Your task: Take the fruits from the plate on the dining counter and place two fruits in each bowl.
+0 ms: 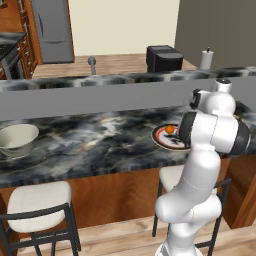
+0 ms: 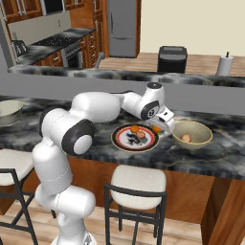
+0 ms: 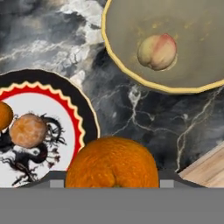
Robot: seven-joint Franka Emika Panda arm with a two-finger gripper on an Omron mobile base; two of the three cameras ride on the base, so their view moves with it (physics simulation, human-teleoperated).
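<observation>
While I carry this orange [image 3: 112,162] clamped between my fingers, my gripper [image 2: 162,125] hangs over the marbled counter [image 2: 225,160] in the gap between the plate [image 2: 135,138] and the near bowl [image 2: 192,134]. The plate lies just beside that bowl, and two more oranges [image 3: 27,130] sit on its patterned centre. One pale peach [image 3: 157,51] already lies in the bottom of the near bowl. A second bowl [image 1: 17,139] stands well apart, far along the counter to my left, and I cannot tell what is in it.

As I judge it, I am midway through moving the second fruit for the near bowl. What the next move calls for is a short carry across until the orange is over the hollow of the bowl, clear of its rim, then a lowering and a release so it settles beside the peach rather than bouncing out. The far bowl would need a much longer reach afterward.
</observation>
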